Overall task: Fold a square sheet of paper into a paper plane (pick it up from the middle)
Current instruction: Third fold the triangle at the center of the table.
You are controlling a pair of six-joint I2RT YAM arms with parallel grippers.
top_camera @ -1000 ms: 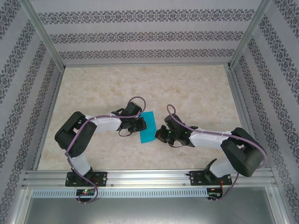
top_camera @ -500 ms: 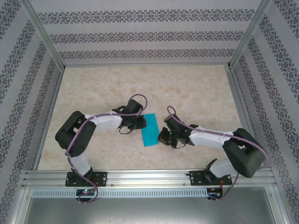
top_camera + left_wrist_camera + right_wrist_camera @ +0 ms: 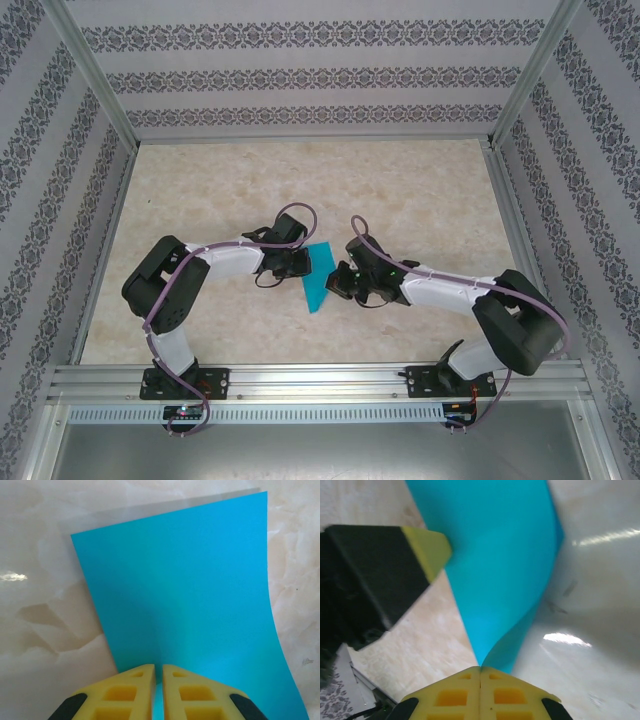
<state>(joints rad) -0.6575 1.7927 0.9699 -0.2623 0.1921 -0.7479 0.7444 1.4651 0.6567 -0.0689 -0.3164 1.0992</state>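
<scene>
a: so, where does the sheet sit relative to the hands?
b: left first. left hand [image 3: 157,669] is slightly open, pressing on the near edge of the square sheet of paper [image 3: 185,590], roughly mid-edge. the sheet runs straight out away from its fingers.
a: flat on the bench?
b: no, it's bowed. there's an offset shadow on the bench [image 3: 420,200] along its far and left edges, so i judge it's lifted. from above it reads as a narrow sliver between the two hands, long axis far-to-near with a slight slant.
a: and the right side?
b: right hand [image 3: 480,670] is clamped shut on a point of the sheet. corner or edge, can't tell which. the paper climbs out of its fingers and twists. one finger of the left hand sits close across from it.
a: which arm is nearer?
b: neither, both are already touching it. the coming move turns on the right hand's pinch point, with the left hand pressing the sheet down. bringing that point over should fold it diagonally. i see no crease yet, so i'd call this early.
a: containers?
b: none i can see.
a: risk?
b: thin paper could buckle off-centre or slip from a pinch.
</scene>
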